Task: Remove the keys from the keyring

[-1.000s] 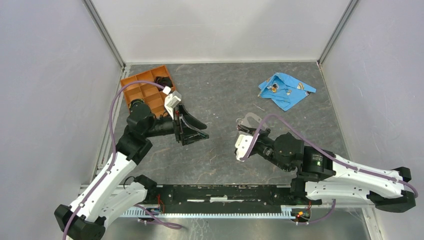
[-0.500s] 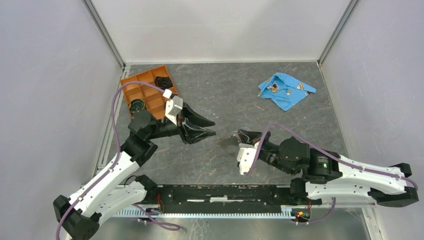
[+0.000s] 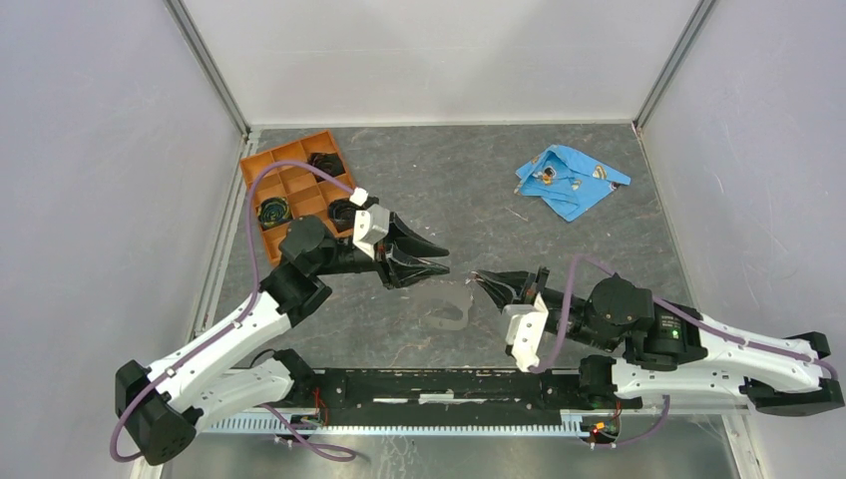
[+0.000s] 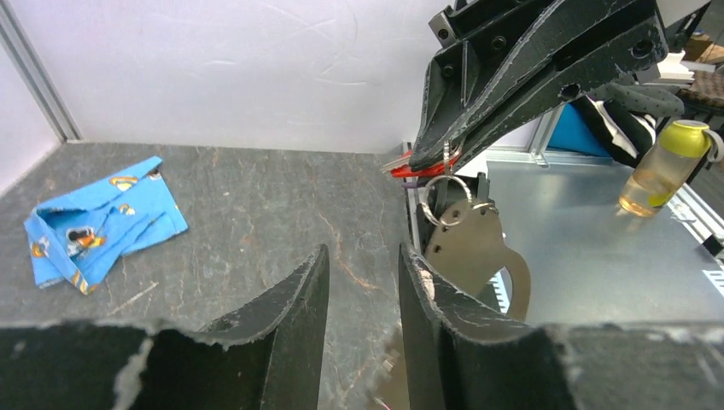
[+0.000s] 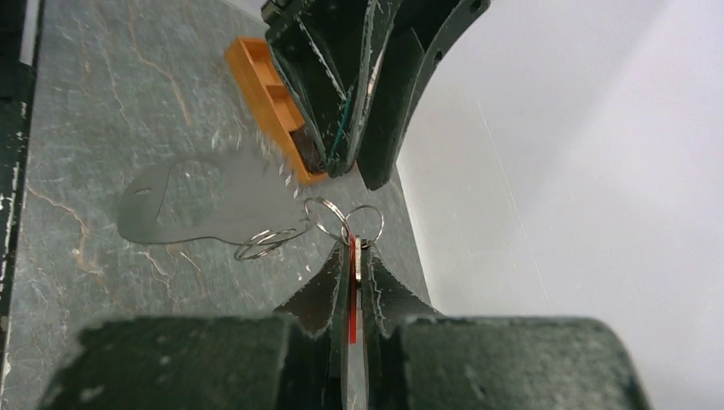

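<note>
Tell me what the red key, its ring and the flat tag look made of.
The red key looks matte plastic: saturated, even colour. The keyring is thin silvery wire with glints, probably steel. The flat tag is dull grey sheet; plastic or metal, cannot tell.

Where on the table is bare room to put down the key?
Bare table between the orange tray and the blue cloth, also on the near side of that cloth. Crowded where the left hand and right hand nearly meet.
</note>
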`<state>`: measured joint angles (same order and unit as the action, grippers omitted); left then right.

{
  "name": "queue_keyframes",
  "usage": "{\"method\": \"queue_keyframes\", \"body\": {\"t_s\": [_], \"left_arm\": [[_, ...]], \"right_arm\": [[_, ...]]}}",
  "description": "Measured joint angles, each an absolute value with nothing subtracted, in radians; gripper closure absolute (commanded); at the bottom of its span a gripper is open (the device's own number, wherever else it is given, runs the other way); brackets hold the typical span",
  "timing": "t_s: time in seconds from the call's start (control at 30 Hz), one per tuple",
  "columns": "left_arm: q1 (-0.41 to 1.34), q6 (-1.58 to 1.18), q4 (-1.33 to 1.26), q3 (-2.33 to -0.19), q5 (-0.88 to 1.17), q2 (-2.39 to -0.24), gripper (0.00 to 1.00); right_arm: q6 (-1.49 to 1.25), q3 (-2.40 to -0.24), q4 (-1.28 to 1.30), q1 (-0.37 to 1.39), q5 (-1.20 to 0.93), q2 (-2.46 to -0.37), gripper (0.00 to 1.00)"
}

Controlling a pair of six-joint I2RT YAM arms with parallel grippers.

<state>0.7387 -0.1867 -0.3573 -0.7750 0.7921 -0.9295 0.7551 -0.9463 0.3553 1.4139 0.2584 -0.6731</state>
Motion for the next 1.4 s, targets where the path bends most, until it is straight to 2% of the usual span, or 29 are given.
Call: {"method": "queue_keyframes", "body": {"t_s": [0.5,1.23,1.4], "left_arm": [[0.839,-0.1,-0.422,-0.781,0.837,-0.978,0.63],[0.897,-0.1,-0.497,-0.781,0.842,-0.994,0.64],[0.902,-0.101,-0.503,-0.781,0.843,-0.994,0.68]], "right_arm": [[0.757,-0.982,0.362,1.414,0.111,-0.675,0.99],[0.765,-0.982,0.369,1.414,0.117,-0.698,1.0],[0.77,-0.982,0.367,1.414,0.142,-0.709,0.99]]}}
